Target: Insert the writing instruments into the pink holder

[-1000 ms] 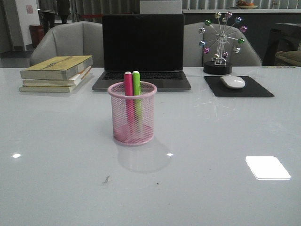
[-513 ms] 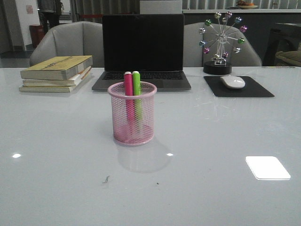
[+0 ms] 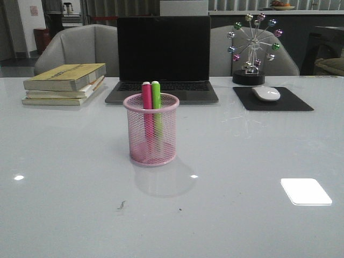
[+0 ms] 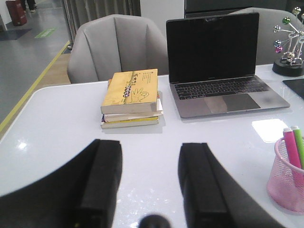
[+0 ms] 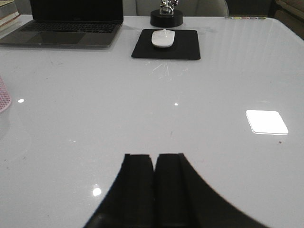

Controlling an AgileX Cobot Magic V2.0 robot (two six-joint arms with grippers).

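Observation:
The pink holder (image 3: 151, 134) stands on the white table in the middle of the front view. A hot pink marker (image 3: 146, 97) and a green marker (image 3: 156, 97) stand upright inside it, side by side, their tops above the rim. The left wrist view catches the same holder (image 4: 287, 180) with the pink marker (image 4: 290, 147) and green marker (image 4: 299, 142). My left gripper (image 4: 150, 156) is open over bare table, well away from the holder, nothing between its fingers. My right gripper (image 5: 154, 164) is shut and empty; an edge of the holder (image 5: 4, 97) shows far off. Neither gripper appears in the front view.
A dark laptop (image 3: 163, 59) sits behind the holder. A stack of books (image 3: 64, 83) lies at the back left. A white mouse (image 3: 266, 93) rests on a black pad (image 3: 271, 99) at the back right, beside a ball-wheel ornament (image 3: 251, 48). Grey chairs stand behind the table.

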